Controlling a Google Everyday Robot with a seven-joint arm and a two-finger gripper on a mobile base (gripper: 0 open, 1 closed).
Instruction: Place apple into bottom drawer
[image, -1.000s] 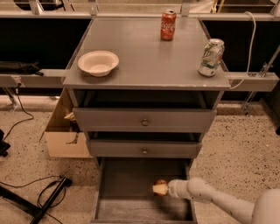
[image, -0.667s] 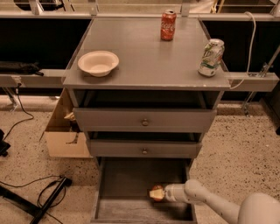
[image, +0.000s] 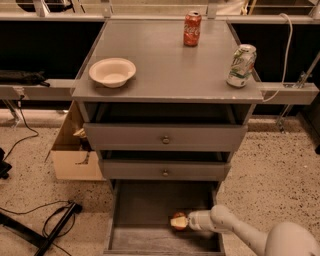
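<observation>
Reaching in from the lower right of the frame, the pale arm (image: 245, 234) puts its gripper (image: 186, 221) low inside the bottom drawer (image: 145, 210), which is pulled well out from the grey cabinet (image: 170, 75). The apple (image: 177, 221) sits right at the gripper's tip, touching it, over the right part of the drawer's floor and near the front edge; I cannot tell how far the gripper is open, nor whether it has hold of the apple or only meets it. Above, the middle drawer (image: 200, 170) and the top drawer (image: 125, 137) each stand out a little. On the cabinet top a cream bowl (image: 112, 71) rests at the left, a red can (image: 192, 29) stands upright at the back, and a green and white can (image: 241, 65) stands near the right edge. A cardboard box (image: 75, 160) sits on the speckled floor just left of the cabinet, with black cables (image: 47, 220) lower left.
</observation>
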